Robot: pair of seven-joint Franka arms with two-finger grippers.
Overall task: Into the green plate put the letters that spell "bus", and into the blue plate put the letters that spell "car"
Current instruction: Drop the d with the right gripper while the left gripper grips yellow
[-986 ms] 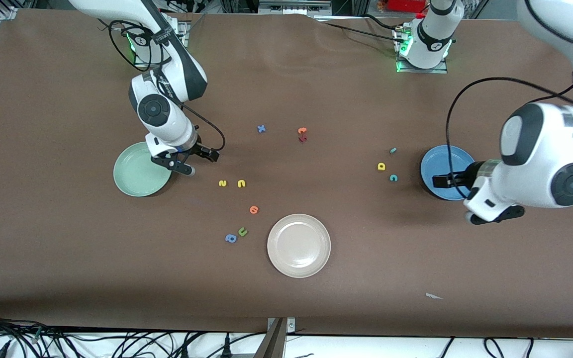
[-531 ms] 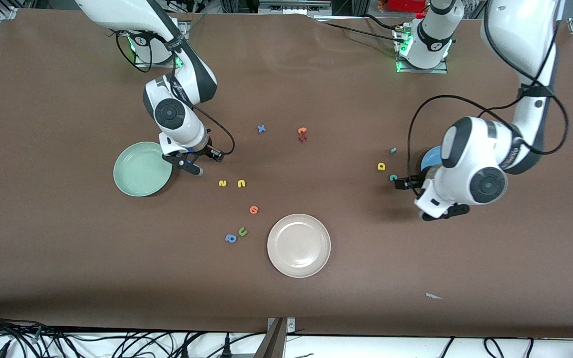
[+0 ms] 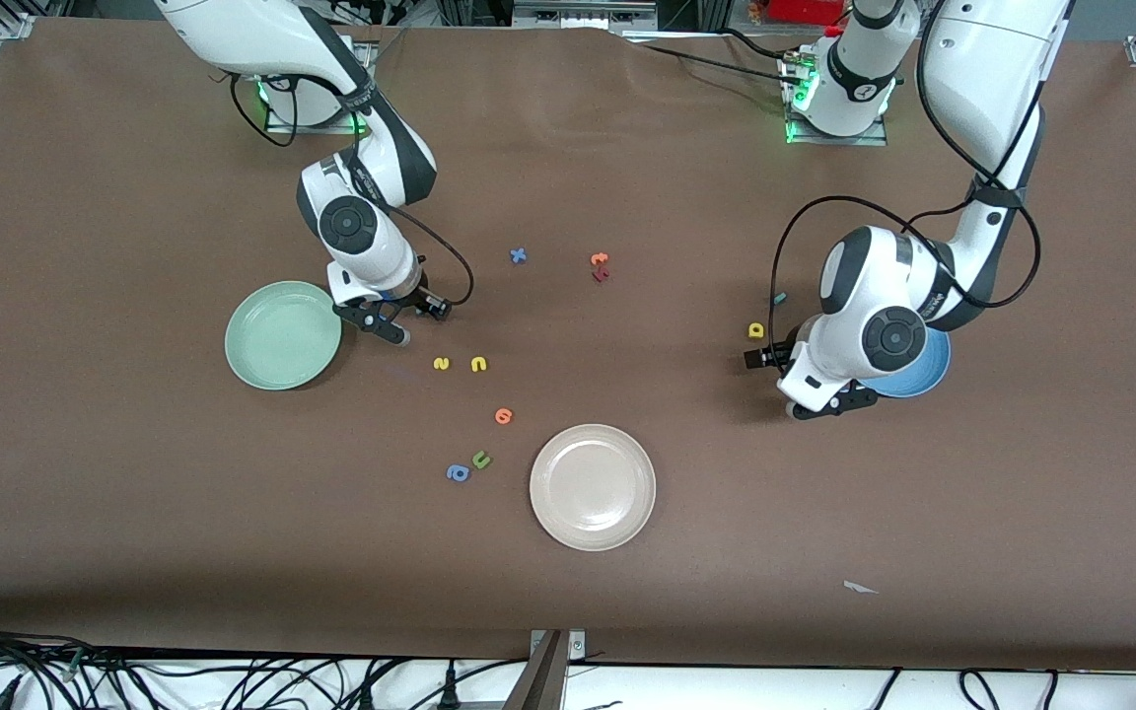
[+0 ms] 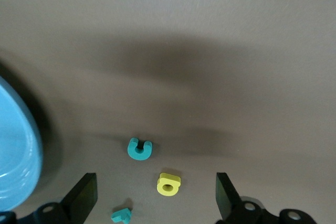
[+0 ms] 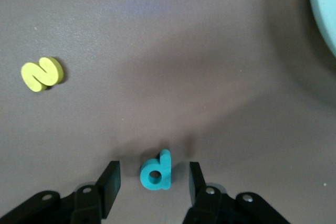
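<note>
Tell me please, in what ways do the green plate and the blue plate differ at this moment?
The green plate is pale mint and shows whole in the front view; the blue plate is medium blue and mostly covered there by the left arm. The green plate lies toward the right arm's end of the table, the blue plate toward the left arm's end. Both are round with a shallow rim, and no letter shows in the visible part of either.

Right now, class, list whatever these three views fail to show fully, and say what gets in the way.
- Cyan "b": hidden in the front view under the right pincer; only the right wrist view shows it.
- Cyan "c": front view, covered by the left arm.
- Blue plate: front view, mostly hidden by the left arm.
- Dark-teal "r": left wrist view, cut by the picture's edge.
</note>
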